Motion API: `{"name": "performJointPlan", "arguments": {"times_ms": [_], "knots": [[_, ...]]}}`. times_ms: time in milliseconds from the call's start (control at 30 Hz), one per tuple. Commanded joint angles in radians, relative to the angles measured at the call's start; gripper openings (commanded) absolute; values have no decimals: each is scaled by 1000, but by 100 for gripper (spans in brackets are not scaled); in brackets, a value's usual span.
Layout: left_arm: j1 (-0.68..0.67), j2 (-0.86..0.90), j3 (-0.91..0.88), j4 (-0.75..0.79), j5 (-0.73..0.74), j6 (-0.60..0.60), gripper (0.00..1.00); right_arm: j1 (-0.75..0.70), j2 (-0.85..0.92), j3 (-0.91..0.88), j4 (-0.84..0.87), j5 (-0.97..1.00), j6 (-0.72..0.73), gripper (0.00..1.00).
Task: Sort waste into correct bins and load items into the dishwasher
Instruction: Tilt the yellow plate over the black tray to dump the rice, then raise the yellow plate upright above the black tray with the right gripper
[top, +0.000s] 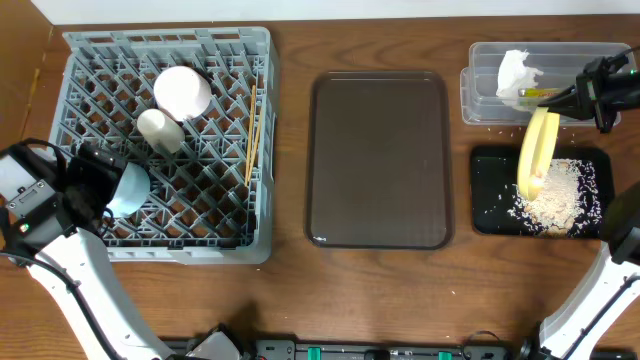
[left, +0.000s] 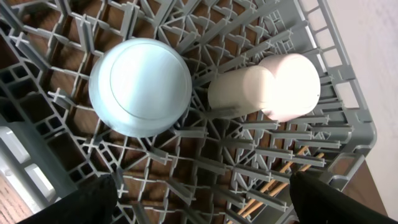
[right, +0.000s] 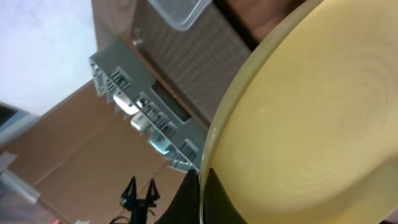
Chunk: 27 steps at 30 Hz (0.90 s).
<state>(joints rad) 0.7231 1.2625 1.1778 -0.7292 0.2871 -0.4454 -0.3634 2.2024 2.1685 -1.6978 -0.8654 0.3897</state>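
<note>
The grey dish rack (top: 170, 40) fills the table's 9 o'clock side. It holds a white bowl (top: 182, 90) at its 1 o'clock and a white cup (top: 160, 130) lying just below that. A light blue bowl (top: 130, 188) sits mouth-down at 8 o'clock, and chopsticks (top: 253, 140) lie at 3 o'clock. The left gripper (left: 202, 193) hangs spread wide and empty above the blue bowl. The brown serving tray (top: 378, 160) lies at centre. At 2 o'clock the clear tub (top: 480, 100) holds a crumpled napkin (top: 516, 72). At 4 o'clock the black tray (top: 488, 195) holds rice crumbs (top: 555, 200). The right gripper (top: 558, 103) is clenched on the pale yellow plate (top: 537, 152), tipping it on edge over that tray, apparently to shed food scraps before racking.
</note>
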Motion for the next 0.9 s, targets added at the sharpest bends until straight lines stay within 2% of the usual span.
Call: {"name": "performJointPlan", "arguments": {"times_ms": [0, 467, 567, 733, 867], "knots": [[0, 5, 2, 0, 8, 2, 90, -8, -29, -27, -1, -128, -107, 1], [0, 5, 2, 0, 8, 2, 90, -57, -67, -92, -1, -190, -126, 1], [0, 6, 2, 0, 8, 2, 90, -62, -64, -92, 1, -103, -46, 1], [0, 5, 2, 0, 8, 2, 90, -90, -67, -95, -1, -173, -156, 1], [0, 6, 2, 0, 8, 2, 90, -133, -67, -95, -1, -195, -159, 1]]}}
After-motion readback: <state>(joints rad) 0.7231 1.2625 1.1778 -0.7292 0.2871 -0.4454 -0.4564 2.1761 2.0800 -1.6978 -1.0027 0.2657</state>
